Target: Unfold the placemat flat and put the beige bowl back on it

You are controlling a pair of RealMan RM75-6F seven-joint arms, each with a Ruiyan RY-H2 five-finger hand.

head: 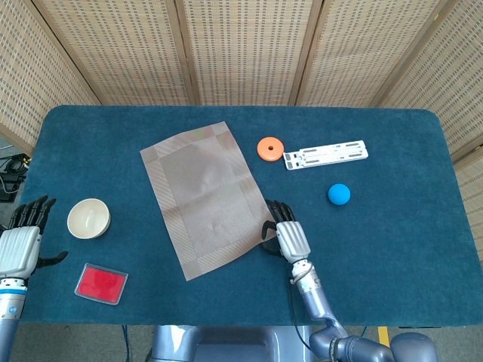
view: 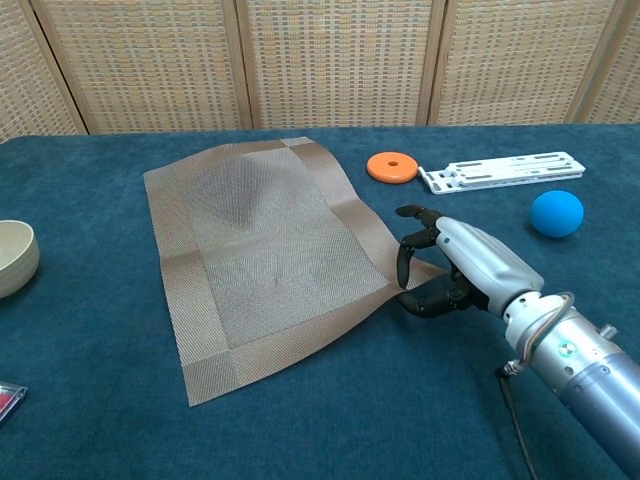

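Note:
The brown woven placemat point(head: 204, 196) point(view: 265, 255) lies spread open at the table's middle, with a slight hump near its far end. My right hand point(head: 285, 232) point(view: 450, 270) is at its near right corner and pinches that corner between curled fingers and thumb. At the left stands the beige bowl point(head: 88, 218) point(view: 15, 258), upright, empty and off the mat. My left hand point(head: 19, 245) hovers just left of the bowl with fingers spread and nothing in it; only the head view shows it.
An orange disc point(head: 269, 148) point(view: 392, 166), a white slotted bracket point(head: 326, 154) point(view: 500, 171) and a blue ball point(head: 339, 194) point(view: 557, 213) lie right of the mat. A red card in a clear case point(head: 101, 283) sits near the front left edge.

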